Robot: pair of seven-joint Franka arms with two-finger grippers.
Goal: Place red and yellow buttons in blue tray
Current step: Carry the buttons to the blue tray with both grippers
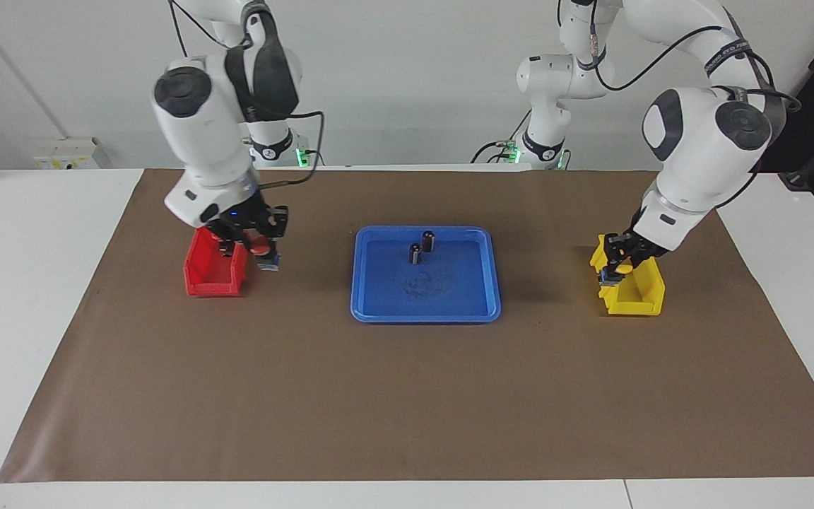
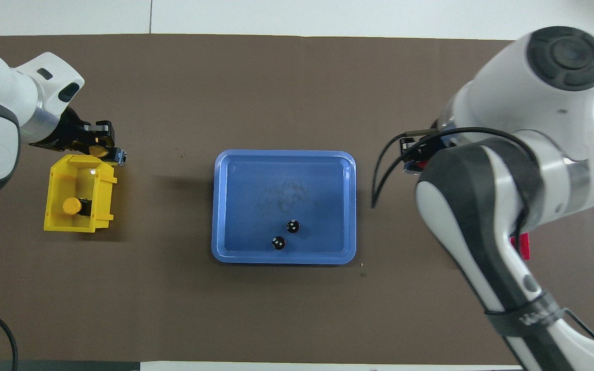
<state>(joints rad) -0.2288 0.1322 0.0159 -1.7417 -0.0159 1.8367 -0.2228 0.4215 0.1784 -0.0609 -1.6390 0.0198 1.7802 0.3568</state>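
White wall backs the two robot bases, and below them we see a white counter [image 1: 39,297] covered almost edge to edge by a brown paper sheet [image 1: 407,396]. Our landmark is the blue tray [image 1: 492,283], which lies at the middle of the sheet. Wide bare paper surrounds the tray, with the largest open stretch farther from the robots than the tray.

Inside the tray stand two dark capless cylinders [image 1: 422,247], upright and close together, in the part nearer to the robots. No button is in the tray.

Toward the right arm's end of the counter from the tray sits a red bin [image 1: 213,272]. The right tool [image 1: 266,256] hangs over the bare paper between this bin and the tray, just beside the bin, its fingers pinching a red button [image 1: 260,245]. In the overhead view the arm covers most of the bin, so we cannot tell what it contains.

Toward the left arm's end from the tray sits a yellow bin [image 2: 78,198]. One yellow button on a dark base [image 2: 72,206] lies in it. The left tool [image 2: 114,153] hangs over the bin's corner farthest from the robots and closest to the tray, pinching a second yellow button [image 2: 99,150].
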